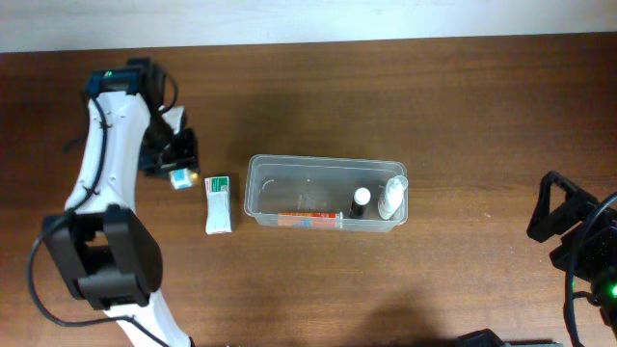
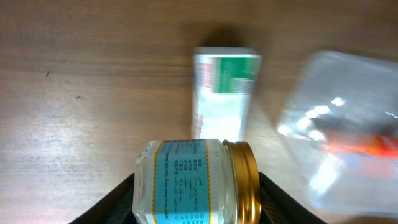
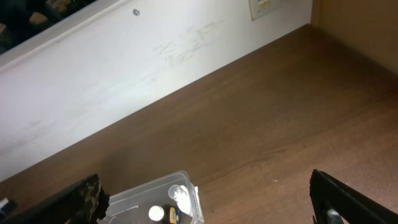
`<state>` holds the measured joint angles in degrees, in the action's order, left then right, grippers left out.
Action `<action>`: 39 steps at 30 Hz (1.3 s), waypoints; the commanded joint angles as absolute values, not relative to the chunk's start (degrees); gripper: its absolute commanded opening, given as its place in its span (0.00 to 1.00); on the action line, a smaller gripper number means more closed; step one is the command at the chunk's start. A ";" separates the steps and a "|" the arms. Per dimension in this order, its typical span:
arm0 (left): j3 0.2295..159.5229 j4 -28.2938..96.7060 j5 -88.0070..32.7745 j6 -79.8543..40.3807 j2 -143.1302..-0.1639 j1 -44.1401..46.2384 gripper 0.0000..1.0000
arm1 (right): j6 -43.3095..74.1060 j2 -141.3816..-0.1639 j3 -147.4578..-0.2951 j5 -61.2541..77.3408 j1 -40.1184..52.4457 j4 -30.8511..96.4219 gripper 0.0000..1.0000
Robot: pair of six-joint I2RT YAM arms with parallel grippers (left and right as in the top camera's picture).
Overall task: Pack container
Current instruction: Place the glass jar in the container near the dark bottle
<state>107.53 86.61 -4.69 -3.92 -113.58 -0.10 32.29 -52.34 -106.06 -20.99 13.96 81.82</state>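
**Container** (image 1: 326,165): clear rectangular tub with rounded corners. It stands near the middle of the bench (image 1: 463,106), open side up. Its long axis runs parallel to the near and far edges, with one short end facing the left edge and the other the right edge. It also shows, blurred, at the right of the left wrist view.

**Contents of container:**
- Orange-labelled tube (image 1: 310,220), lying flat along the wall nearest the near edge, lengthwise with the tub.
- Small pale-capped bottle (image 1: 361,199), upright, toward the right end.
- White bottle (image 1: 390,198), just beside the small one and against the right short wall.

**White and green carton** (image 1: 219,203): lies on the bench just off the container's left short end, apart from it. Its long axis runs near to far, crosswise to the tub.

**Left gripper** (image 1: 177,170): on the left side of the bench, beyond the carton from the container. Its fingers are clamped on the jar.

**Jar** (image 2: 186,182): clear glass with a blue label and a gold lid, held on its side with the lid toward the container side. It is held clear of the bench.

**Right gripper** (image 3: 211,200): near the right edge, well apart from the container. Its fingers (image 3: 341,196) are spread wide with nothing between them.

**Wall** (image 3: 124,81): pale, along the far edge.
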 commanded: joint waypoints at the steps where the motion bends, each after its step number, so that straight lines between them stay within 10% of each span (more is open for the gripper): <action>1: 111.79 87.66 -9.58 -3.01 -108.14 6.33 0.44 | 31.73 -52.49 -106.08 -21.87 13.43 81.69 0.98; 16: 105.86 72.95 -3.27 -19.73 -110.85 33.98 0.44 | 31.73 -52.49 -106.08 -21.89 13.43 81.69 0.98; 39: 103.26 61.80 -4.71 -24.84 -126.63 38.87 0.53 | 31.73 -52.49 -106.08 -21.87 13.43 81.69 0.98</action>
